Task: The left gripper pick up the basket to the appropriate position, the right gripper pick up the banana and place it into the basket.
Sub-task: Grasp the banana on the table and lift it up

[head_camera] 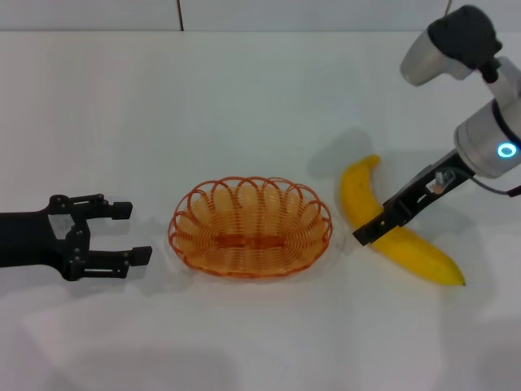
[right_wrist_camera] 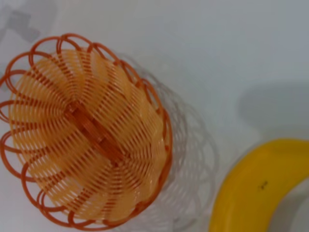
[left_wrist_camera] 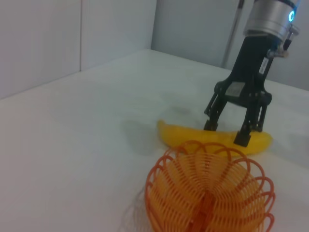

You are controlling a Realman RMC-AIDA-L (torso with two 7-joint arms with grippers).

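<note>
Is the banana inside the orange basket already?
No, the banana lies on the table beside the basket, with the right gripper straddling it, fingers open.

The place looked like a robotics lab or test station rather than a home or kitchen. A plain, smooth white tabletop [head_camera: 244,98] filled the scene, bare of household clutter, and at its far edge stood flat, pale grey wall panels [left_wrist_camera: 58,38] with thin vertical seams. Two machine arms reached over it, the right one white and grey with a glowing blue ring light [head_camera: 507,150]. The only props were an oval orange woven basket [head_camera: 251,226] and a smooth bright-yellow banana [head_camera: 391,224], laid out like trial objects
</note>
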